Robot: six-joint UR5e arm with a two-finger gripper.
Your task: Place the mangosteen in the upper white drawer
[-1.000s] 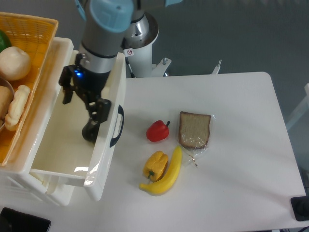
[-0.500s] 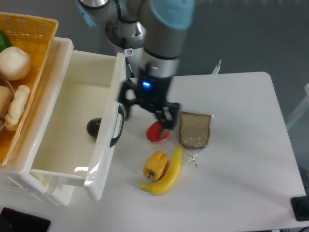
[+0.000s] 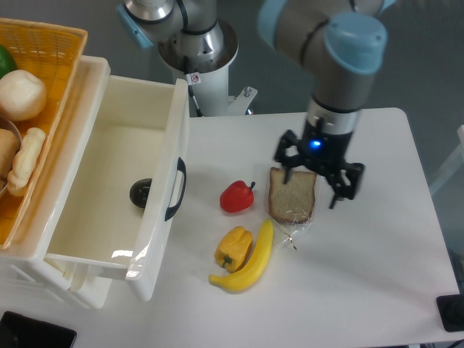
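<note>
The mangosteen point(image 3: 141, 192), small, round and near-black, lies on the floor of the upper white drawer point(image 3: 109, 130), close behind its front panel with the dark curved handle. The drawer stands pulled out at the left. My gripper point(image 3: 316, 176) hangs far to the right, above the slice of bread point(image 3: 292, 194), open with nothing between its fingers.
A red pepper point(image 3: 236, 196), a yellow pepper point(image 3: 233, 246) and a banana point(image 3: 248, 262) lie on the white table right of the drawer. A yellow wicker basket point(image 3: 54, 43) with food sits at the top left. The arm's base point(image 3: 196, 51) stands behind the drawer.
The gripper has left the mangosteen in the drawer, sunk a little and swept right across the table, from over the drawer, past the red pepper, to above the bread.
</note>
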